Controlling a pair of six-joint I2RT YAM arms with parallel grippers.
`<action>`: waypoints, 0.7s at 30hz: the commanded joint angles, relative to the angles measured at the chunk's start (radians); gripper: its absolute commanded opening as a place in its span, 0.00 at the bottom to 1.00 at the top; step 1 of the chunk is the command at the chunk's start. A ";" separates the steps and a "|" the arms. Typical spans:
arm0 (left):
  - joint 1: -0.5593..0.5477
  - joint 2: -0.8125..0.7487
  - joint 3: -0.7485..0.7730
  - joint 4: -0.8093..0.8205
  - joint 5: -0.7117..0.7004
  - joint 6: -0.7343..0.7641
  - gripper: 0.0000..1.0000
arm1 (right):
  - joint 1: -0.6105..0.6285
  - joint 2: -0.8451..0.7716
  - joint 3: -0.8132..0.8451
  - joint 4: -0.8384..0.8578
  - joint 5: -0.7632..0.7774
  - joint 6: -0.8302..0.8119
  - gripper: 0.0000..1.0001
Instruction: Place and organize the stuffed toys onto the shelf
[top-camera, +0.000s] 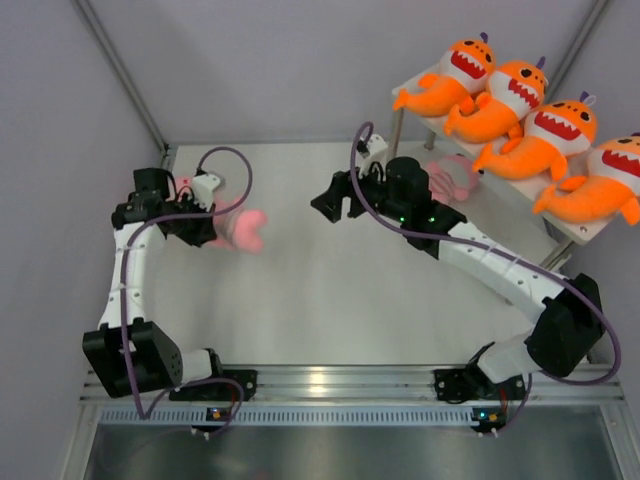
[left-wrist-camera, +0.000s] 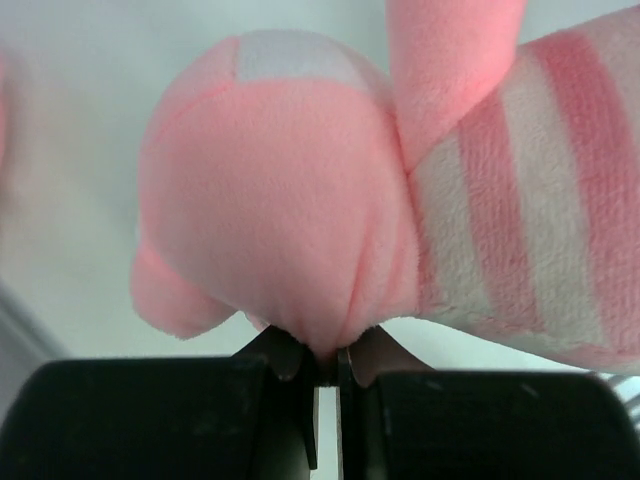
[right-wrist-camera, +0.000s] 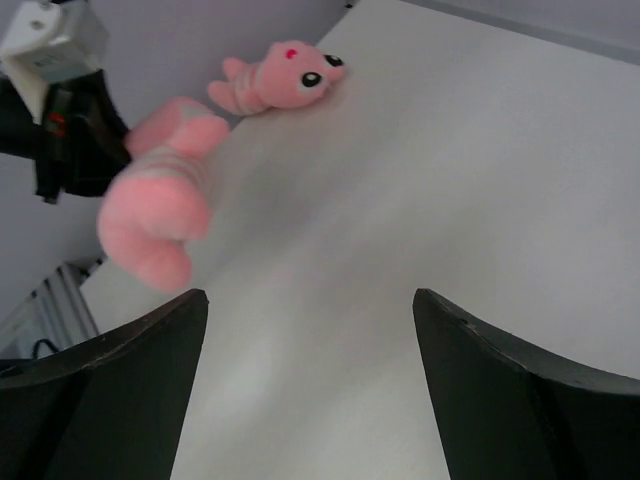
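Four orange shark plush (top-camera: 520, 120) lie in a row on the top board of the shelf (top-camera: 572, 229) at the far right. My left gripper (top-camera: 214, 233) is shut on a pink striped plush (top-camera: 243, 230) and holds it over the table's left side. In the left wrist view the jaws (left-wrist-camera: 322, 355) pinch the plush (left-wrist-camera: 290, 200) by its rounded end. My right gripper (top-camera: 322, 205) is open and empty mid-table, pointing left toward that plush (right-wrist-camera: 160, 215); its fingers (right-wrist-camera: 310, 295) stand wide apart. Another pink plush (right-wrist-camera: 285, 75) lies on the table at the far left.
The second pink plush (top-camera: 184, 186) is mostly hidden behind the left wrist in the top view. A faint pink plush (top-camera: 452, 175) shows low beside the shelf's near left leg, behind the right arm. Grey walls enclose the table on three sides.
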 joint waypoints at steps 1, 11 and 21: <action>-0.154 -0.013 0.074 -0.015 0.116 -0.100 0.00 | 0.043 0.052 0.070 0.128 -0.116 0.113 0.85; -0.329 0.016 0.123 -0.012 0.047 -0.186 0.00 | 0.085 0.142 0.055 0.286 -0.232 0.368 0.85; -0.341 0.064 0.174 0.046 -0.106 -0.304 0.00 | 0.155 0.151 -0.017 0.346 -0.077 0.434 0.87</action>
